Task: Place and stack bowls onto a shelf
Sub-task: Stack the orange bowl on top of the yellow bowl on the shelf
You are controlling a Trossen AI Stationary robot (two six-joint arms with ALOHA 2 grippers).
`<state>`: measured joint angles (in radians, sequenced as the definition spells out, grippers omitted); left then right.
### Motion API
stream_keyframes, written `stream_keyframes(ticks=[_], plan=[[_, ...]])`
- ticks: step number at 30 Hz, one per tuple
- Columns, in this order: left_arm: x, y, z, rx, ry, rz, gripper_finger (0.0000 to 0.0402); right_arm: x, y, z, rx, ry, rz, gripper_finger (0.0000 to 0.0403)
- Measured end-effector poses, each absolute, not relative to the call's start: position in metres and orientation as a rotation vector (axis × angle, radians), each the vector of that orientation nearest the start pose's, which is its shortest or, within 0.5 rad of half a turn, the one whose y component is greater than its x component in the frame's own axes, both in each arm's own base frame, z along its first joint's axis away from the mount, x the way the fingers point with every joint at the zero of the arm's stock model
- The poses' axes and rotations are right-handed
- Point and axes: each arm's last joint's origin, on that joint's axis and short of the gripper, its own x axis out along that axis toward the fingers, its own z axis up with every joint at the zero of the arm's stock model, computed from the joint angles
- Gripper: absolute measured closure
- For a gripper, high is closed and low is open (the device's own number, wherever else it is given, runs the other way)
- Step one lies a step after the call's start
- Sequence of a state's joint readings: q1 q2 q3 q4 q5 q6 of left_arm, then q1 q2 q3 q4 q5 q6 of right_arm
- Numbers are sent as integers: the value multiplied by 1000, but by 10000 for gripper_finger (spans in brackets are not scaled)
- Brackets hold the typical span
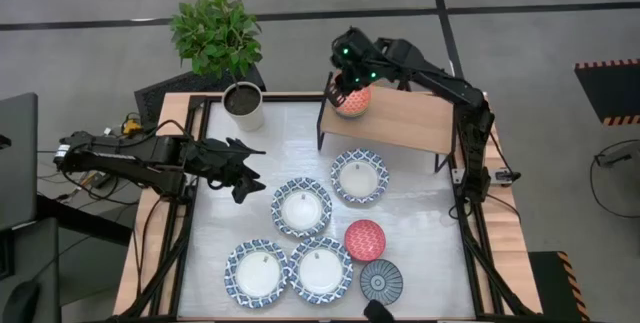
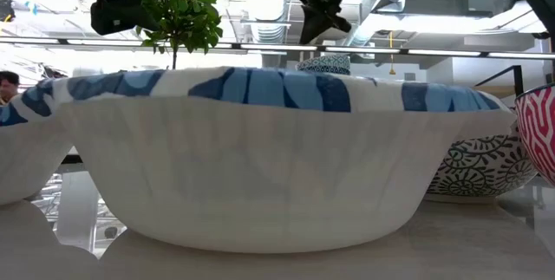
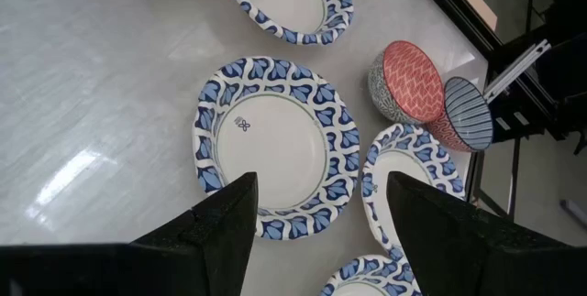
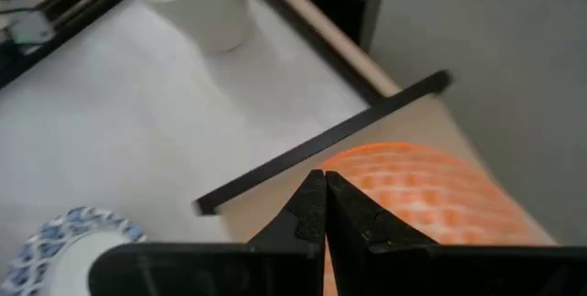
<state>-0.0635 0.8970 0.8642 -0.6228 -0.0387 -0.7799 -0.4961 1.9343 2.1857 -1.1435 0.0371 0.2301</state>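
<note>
A: High view: the shelf (image 1: 405, 120) at the far right carries one orange bowl (image 1: 352, 102) on its left end; the right gripper (image 1: 348, 85) sits over it, fingers pressed together.

B: Six remain on the table (image 1: 420, 223): four blue-and-white bowls (image 1: 302, 207), one red bowl (image 1: 365, 239), one dark bowl (image 1: 381, 280). The left gripper (image 1: 243, 175) hovers spread, empty.

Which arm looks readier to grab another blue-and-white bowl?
Probably the left: its gripper hangs open just beside the middle blue-and-white bowl. The right gripper is over the orange bowl on the shelf.
</note>
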Motion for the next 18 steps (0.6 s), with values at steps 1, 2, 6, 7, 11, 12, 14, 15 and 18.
stream_keyframes(ticks=[1, 2, 6, 7, 11, 12, 14, 15, 18], plan=[[178, -10, 303, -718, 629, 232, 173, 346, -195, 394, 418, 821, -609, 379], [178, -10, 303, -718, 629, 232, 173, 343, -199, 394, 413, 828, -615, 379], [178, -10, 303, -718, 629, 232, 173, 336, -210, 393, 391, 841, -606, 379], [178, -10, 303, -718, 629, 232, 173, 335, -211, 393, 387, 843, -587, 380], [178, -10, 303, -717, 629, 233, 173, 320, -215, 403, 389, 832, -492, 382], [178, -10, 303, -716, 628, 236, 173, 313, -217, 407, 396, 823, -479, 383], [178, -10, 303, -720, 624, 247, 173, 298, -220, 415, 404, 819, -467, 383], [178, -10, 303, -720, 620, 254, 173, 292, -223, 418, 402, 809, -470, 383], [178, -10, 303, -726, 617, 262, 173, 273, -226, 424, 415, 771, -459, 384]])
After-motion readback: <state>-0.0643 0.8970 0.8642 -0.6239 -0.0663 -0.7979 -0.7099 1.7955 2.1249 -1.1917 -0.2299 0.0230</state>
